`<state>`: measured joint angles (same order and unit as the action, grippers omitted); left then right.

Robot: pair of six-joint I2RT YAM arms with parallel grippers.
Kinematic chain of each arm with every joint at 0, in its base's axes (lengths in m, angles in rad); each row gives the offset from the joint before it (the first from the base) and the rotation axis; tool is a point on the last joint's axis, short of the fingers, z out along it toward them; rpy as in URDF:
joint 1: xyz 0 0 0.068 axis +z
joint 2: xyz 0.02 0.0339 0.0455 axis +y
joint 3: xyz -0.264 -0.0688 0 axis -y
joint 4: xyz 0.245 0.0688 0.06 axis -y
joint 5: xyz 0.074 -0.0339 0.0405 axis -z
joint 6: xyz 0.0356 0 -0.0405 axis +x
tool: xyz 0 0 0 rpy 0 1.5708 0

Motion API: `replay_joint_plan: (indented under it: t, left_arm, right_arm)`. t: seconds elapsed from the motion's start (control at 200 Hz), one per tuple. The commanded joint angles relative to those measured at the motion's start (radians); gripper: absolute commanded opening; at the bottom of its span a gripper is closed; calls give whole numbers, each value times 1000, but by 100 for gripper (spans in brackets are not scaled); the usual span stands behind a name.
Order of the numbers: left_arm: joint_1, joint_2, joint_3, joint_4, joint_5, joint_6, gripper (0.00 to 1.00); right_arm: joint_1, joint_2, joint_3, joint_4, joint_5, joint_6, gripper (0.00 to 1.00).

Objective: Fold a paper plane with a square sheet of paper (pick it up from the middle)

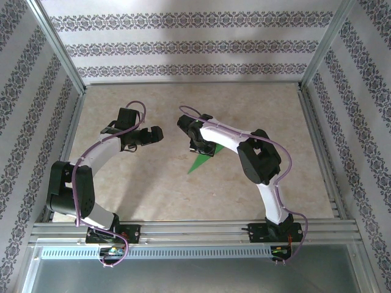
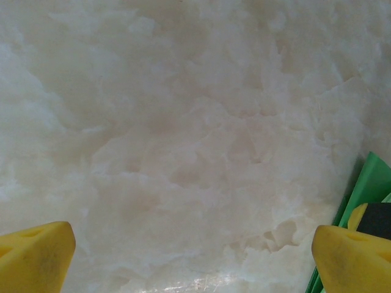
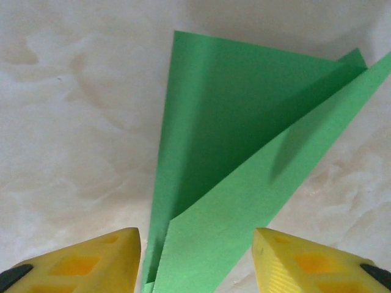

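**A:** From above, what lies on the table (image 1: 183,201)?

**B:** The top is pale, marbled and matt. The paper plane (image 1: 198,163), a narrow bright green triangle, lies flat near the middle with its point toward the arms. The right gripper (image 1: 200,148) stands over its wide end. The left gripper (image 1: 156,133) hovers just to the left, apart from it.

**A:** And the left wrist view?

**B:** Blunt yellow fingers (image 2: 36,253) sit at both lower corners, spread wide, with nothing but cloudy, stone-like surface between them. A crisp green edge of the plane shows at the right.

**A:** The right wrist?

**B:** Its yellow wedge fingers, with moulded hollows, stand partly apart, astride the plane's near end. Smooth green layers overlap along sharp creases, and one flap casts a shadow. I cannot tell whether the pads touch the paper.
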<state>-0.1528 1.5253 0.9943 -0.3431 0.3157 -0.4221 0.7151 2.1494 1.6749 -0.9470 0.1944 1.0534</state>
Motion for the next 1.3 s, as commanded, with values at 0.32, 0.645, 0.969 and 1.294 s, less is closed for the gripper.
replay_joint_plan:
  t: [0.32, 0.645, 0.969, 1.294]
  left_arm:
    - [13, 18, 9, 15, 25, 11, 100]
    - [15, 18, 14, 9, 29, 8, 100]
    - [60, -32, -23, 51, 44, -68, 100]
    - [71, -92, -49, 70, 90, -109, 100]
  right_arm:
    - [-14, -19, 4, -53, 33, 51, 26]
    - [-16, -59, 1, -52, 52, 39, 3]
    - [-39, -141, 38, 55, -70, -144, 0]
    - [-80, -239, -113, 506, -427, -192, 1]
